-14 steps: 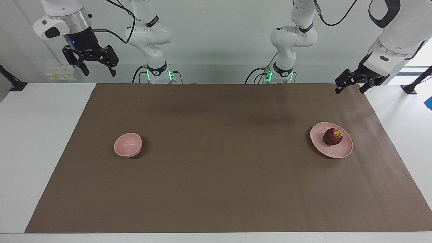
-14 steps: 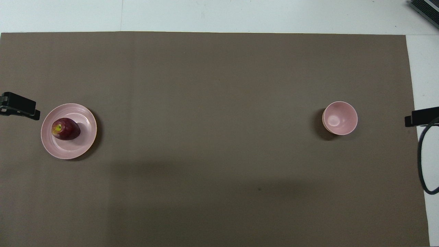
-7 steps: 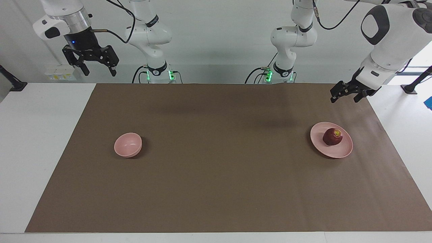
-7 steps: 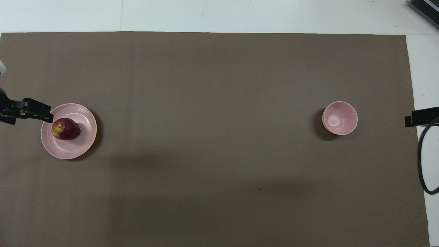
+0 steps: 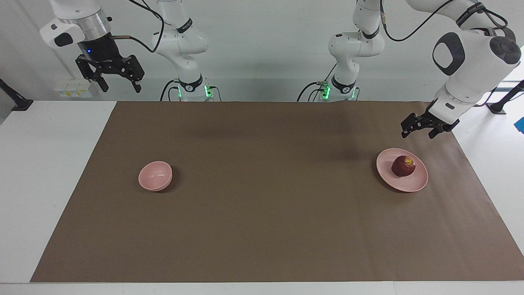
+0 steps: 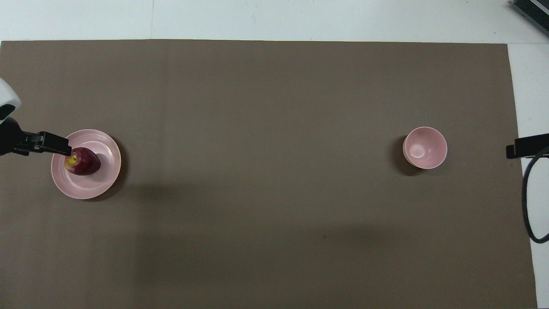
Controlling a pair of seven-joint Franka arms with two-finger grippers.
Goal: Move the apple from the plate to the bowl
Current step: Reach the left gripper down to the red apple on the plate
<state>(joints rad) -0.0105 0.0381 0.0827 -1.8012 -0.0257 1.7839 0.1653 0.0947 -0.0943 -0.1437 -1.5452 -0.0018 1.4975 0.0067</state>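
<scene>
The dark red apple with a yellowish top lies on the flat pink plate toward the left arm's end of the brown mat. It also shows in the overhead view on the plate. The small deep pink bowl stands toward the right arm's end; in the overhead view it is empty. My left gripper is open and hangs in the air above the plate's rim, clear of the apple; its tip shows in the overhead view. My right gripper is open, raised and waiting.
A brown mat covers most of the white table. A black cable loop hangs at the right arm's end in the overhead view.
My left gripper has come down and moved in from the mat's corner toward the plate and apple. The right arm, apple, plate and bowl have not moved.
</scene>
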